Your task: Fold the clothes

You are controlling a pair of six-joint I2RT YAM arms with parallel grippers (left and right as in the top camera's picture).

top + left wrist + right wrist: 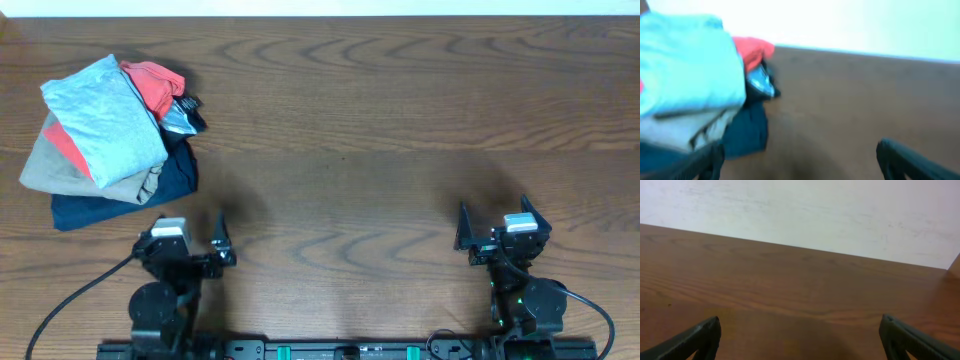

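Pale-blue garment (105,120) rests atop a pile at the table's (400,120) far-left corner.
It lies over a coral-red garment (155,85), a beige garment (50,170) and a navy garment (120,205), whose edge is near the left gripper (188,232). Both grippers sit at the near edge, jaws spread, grasping nothing; wood grain stretches from the pile to the right gripper (497,222).
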